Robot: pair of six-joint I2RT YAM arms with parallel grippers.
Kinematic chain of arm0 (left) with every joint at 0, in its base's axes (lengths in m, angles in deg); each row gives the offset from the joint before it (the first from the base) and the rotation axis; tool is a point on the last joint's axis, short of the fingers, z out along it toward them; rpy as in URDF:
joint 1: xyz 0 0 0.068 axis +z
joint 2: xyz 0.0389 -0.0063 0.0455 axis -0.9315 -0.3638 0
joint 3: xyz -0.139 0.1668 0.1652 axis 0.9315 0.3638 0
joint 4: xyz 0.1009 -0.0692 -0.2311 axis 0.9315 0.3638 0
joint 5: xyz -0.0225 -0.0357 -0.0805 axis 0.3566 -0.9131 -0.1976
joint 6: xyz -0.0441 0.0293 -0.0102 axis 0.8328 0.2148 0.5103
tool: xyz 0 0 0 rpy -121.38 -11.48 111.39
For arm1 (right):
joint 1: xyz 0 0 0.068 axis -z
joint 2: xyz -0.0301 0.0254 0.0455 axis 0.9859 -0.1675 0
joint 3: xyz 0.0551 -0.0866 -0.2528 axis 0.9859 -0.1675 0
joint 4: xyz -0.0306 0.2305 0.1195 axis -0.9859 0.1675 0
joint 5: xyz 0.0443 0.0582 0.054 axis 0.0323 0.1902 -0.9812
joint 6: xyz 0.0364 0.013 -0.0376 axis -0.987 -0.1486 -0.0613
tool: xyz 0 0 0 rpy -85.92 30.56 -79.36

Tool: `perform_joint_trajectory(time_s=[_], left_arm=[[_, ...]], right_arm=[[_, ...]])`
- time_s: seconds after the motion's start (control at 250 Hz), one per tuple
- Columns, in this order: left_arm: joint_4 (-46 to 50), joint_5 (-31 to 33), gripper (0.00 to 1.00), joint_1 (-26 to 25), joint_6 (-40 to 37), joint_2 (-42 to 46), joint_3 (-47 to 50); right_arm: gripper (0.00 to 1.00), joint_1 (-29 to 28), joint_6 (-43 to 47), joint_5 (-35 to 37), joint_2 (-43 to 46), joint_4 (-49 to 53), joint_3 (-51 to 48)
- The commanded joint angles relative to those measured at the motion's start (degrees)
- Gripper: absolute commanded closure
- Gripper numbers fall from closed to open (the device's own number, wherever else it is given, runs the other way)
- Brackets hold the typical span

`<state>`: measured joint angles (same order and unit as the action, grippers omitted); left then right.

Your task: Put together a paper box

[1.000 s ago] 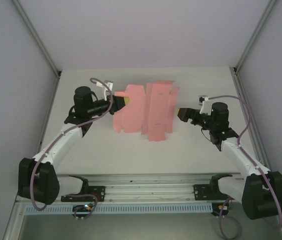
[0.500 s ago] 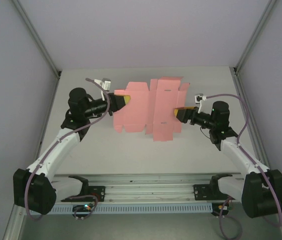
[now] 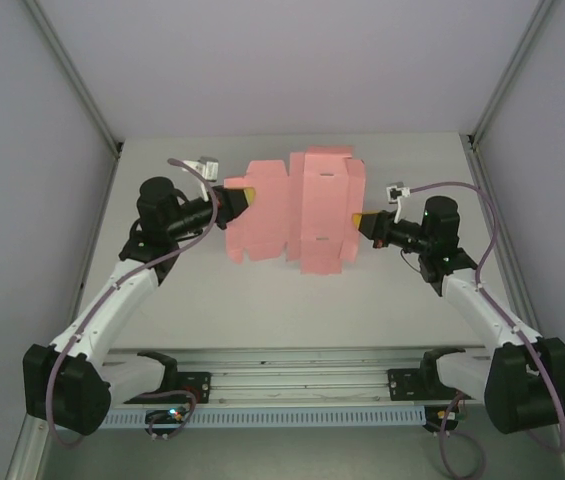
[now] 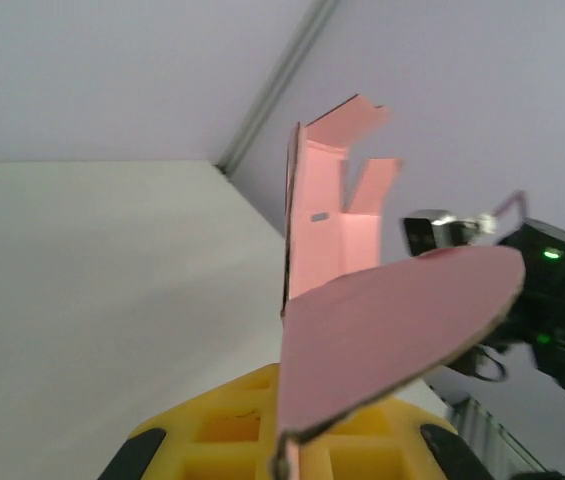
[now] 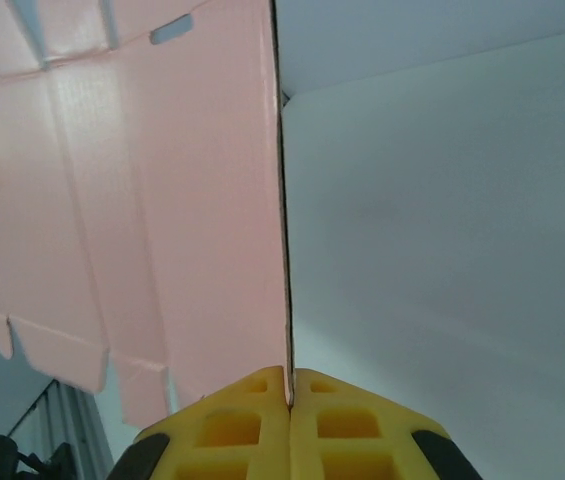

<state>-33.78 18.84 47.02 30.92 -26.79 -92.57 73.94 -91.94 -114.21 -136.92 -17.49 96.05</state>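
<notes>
Item 1. Paper box (image 3: 297,210): a plain pink die-cut sheet of thin card, not yet folded into a box. We note creased panels, small tabs along its near edge and a narrow slot (image 5: 172,28) near its far edge. It is held between the two arms over the middle of the desk (image 3: 262,300), somewhat towards the far side. We cannot tell whether its near edge touches the surface.

Item 2. Left end effector (image 3: 245,197): clenched on the left edge of the paper box. In the left wrist view we record a rounded pink flap pinched between the yellow pads, with the rest of the sheet standing upright beyond it.

Item 3. Right end effector (image 3: 362,222): clenched on the right edge of the paper box. In the right wrist view the card runs edge-on straight into the seam between the two yellow pads, and its broad pink face spreads to the left.

Item 4. Left arm (image 3: 112,300) and right arm (image 3: 482,310): white links with black joints, each reaching inward from its base towards the sheet.

Item 5. Rail (image 3: 292,385): a metal bar along the near edge, carrying both bases.
</notes>
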Motion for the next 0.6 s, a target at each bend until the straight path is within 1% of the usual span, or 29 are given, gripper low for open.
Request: perform_joint_trajectory(time_s=[0.0,0.076,0.088,0.212,0.268,0.359,0.455,0.491,0.547,0.595], left_arm=[[5.7,10.0,1.0,-1.3,-2.3,-1.3,-2.6],[5.6,13.8,1.0,-1.9,-2.9,-2.6,-2.4],[5.6,14.6,1.0,-3.4,-2.9,-2.8,-2.3],[7.0,25.6,1.0,-6.2,-2.0,-4.3,-1.9],[6.3,28.9,1.0,-7.1,-0.1,-5.0,-1.3],[3.0,28.1,1.0,-8.0,2.5,-6.5,-0.2],[2.7,28.7,1.0,-9.6,2.9,-8.3,-0.9],[2.6,29.3,1.0,-10.2,3.1,-8.9,-0.9],[2.2,30.1,1.0,-10.7,4.0,-9.7,-0.6],[1.7,30.6,0.99,-10.7,5.1,-10.3,-0.1]], right_arm=[[1.0,-4.7,9.9,9.8,2.9,10.5,4.9],[1.0,-8.4,12.1,16.4,2.2,15.8,8.3],[1.0,-8.9,12.1,17.2,2.1,16.6,8.8],[1.0,-13.3,11.7,26.6,0.8,22.1,13.0],[1.0,-15.7,12.3,31.1,0.4,23.7,14.4],[1.0,-20.6,14.6,39.1,-1.8,27.7,17.7],[1.0,-25.5,17.5,49.2,-6.5,32.5,22.2],[1.0,-27.2,18.0,53.6,-8.4,32.7,23.5],[1.0,-29.2,19.5,58.2,-10.5,32.0,24.7],[1.0,-31.1,21.5,64.3,-12.5,31.1,25.8]])
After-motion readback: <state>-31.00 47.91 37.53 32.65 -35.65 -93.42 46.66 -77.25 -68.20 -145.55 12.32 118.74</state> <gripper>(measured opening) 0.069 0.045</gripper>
